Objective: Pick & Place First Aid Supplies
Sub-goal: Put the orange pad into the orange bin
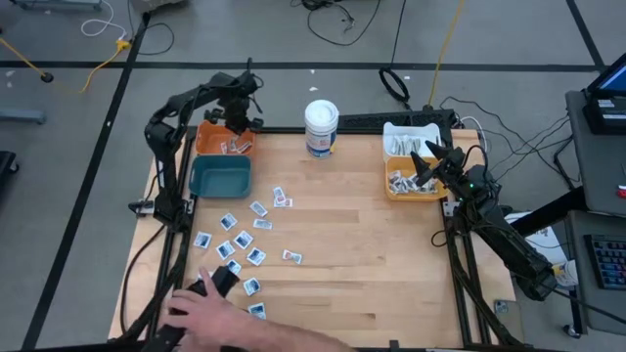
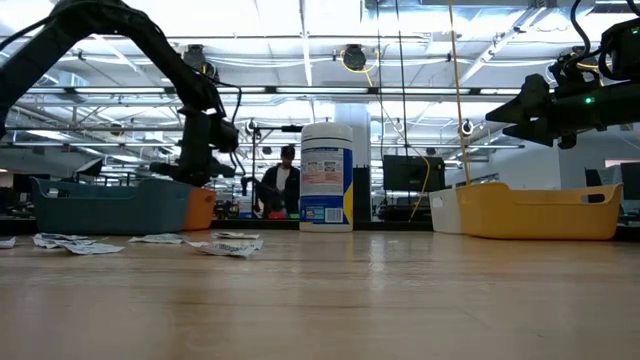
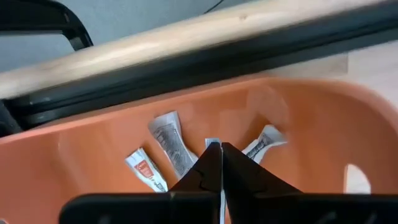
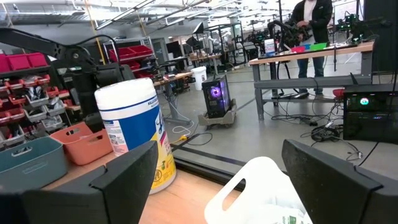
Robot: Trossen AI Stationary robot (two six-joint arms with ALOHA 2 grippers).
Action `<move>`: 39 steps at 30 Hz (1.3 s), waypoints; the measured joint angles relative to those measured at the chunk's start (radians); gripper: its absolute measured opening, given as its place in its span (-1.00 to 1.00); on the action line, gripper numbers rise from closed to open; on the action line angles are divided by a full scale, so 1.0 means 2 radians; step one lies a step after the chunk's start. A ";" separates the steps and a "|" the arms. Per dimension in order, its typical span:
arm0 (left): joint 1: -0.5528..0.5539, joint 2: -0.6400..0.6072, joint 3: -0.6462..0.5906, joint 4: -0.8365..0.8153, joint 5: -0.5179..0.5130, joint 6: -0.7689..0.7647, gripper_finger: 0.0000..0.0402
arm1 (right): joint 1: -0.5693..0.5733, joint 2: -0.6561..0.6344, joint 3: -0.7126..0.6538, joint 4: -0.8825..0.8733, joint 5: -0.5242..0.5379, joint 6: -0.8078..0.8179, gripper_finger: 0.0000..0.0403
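The wooden table (image 1: 391,264) lies mostly bare across its middle and right half, leaving wide open room there, while its far edge is crowded with containers. At the far left the left arm reaches over the orange bin (image 1: 223,142), and the left gripper (image 3: 221,149) hangs just above the bin's floor with its fingers pressed together; a thin white strip can be seen between them. A few first aid supplies (image 3: 171,146) lie flat inside this bin around the closed tips. Just nearer sits the teal bin (image 1: 219,178), touching the orange one. At the far right the right gripper (image 1: 427,166) hovers over the yellow bin (image 1: 411,188), its fingers spread wide and holding nothing; strips lie in that bin below it. A white bin (image 1: 406,137) stands just beyond the yellow one, at the far edge. Between the two groups, at the far edge, the white tub (image 1: 321,128) stands upright, well apart from both grippers. More small square packets (image 1: 245,240) are scattered flat on the left half of the table, near the teal bin and toward the near edge. At the near left corner a person's hand (image 1: 210,313) grips a black object beside the nearest packets.
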 joint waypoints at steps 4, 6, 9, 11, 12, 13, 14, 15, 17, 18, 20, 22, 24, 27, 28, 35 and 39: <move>0.003 -0.003 0.000 0.004 0.003 -0.006 -0.87 | 0.000 0.000 0.000 0.000 0.000 0.000 0.67; 0.004 -0.007 0.000 0.004 -0.002 -0.013 -0.81 | 0.000 0.000 0.000 0.000 0.000 0.000 0.67; 0.004 -0.010 0.000 0.004 -0.012 -0.018 -0.68 | 0.000 0.000 0.000 0.000 0.000 0.000 0.67; 0.004 -0.012 0.000 0.005 -0.013 -0.018 -0.57 | 0.000 0.000 0.000 0.000 0.000 0.000 0.67; 0.004 -0.012 0.000 0.004 -0.013 -0.018 -0.51 | 0.000 0.000 0.000 0.000 0.000 0.000 0.67; 0.004 -0.012 0.000 0.003 -0.013 -0.018 -0.45 | 0.000 0.000 0.000 0.000 0.000 0.000 0.67; 0.004 -0.012 0.000 0.001 -0.011 -0.018 -0.38 | 0.000 0.000 0.000 0.000 0.000 0.000 0.67; 0.004 -0.012 0.000 0.001 -0.009 -0.018 -0.32 | 0.000 0.000 0.000 0.000 0.000 0.000 0.67; 0.004 -0.012 0.000 0.001 0.002 -0.018 -0.20 | 0.000 0.000 0.000 0.000 0.000 0.000 0.67; 0.003 -0.012 0.001 -0.001 0.011 -0.014 -0.15 | 0.000 0.000 0.000 0.000 0.000 0.000 0.67; 0.001 -0.015 0.008 -0.008 0.021 -0.008 -0.05 | 0.000 0.000 0.000 0.000 0.000 0.000 0.67; -0.005 -0.026 0.015 -0.013 0.022 0.005 0.02 | 0.000 0.000 0.000 0.000 0.000 0.000 0.67; -0.012 -0.040 0.016 -0.018 0.023 0.023 0.06 | 0.000 0.000 0.000 0.000 0.000 0.000 0.67; -0.029 -0.063 0.016 -0.022 0.018 0.060 0.09 | 0.000 0.000 0.000 0.000 0.000 0.000 0.67; -0.035 -0.070 0.016 -0.021 0.017 0.077 0.09 | 0.000 0.000 0.000 0.000 0.000 0.000 0.67; -0.106 -0.106 0.016 -0.023 0.016 0.214 0.07 | 0.000 0.000 0.000 0.000 0.000 0.000 0.67; -0.162 -0.111 0.016 -0.034 0.004 0.284 0.07 | 0.000 0.000 0.000 0.000 0.000 0.000 0.67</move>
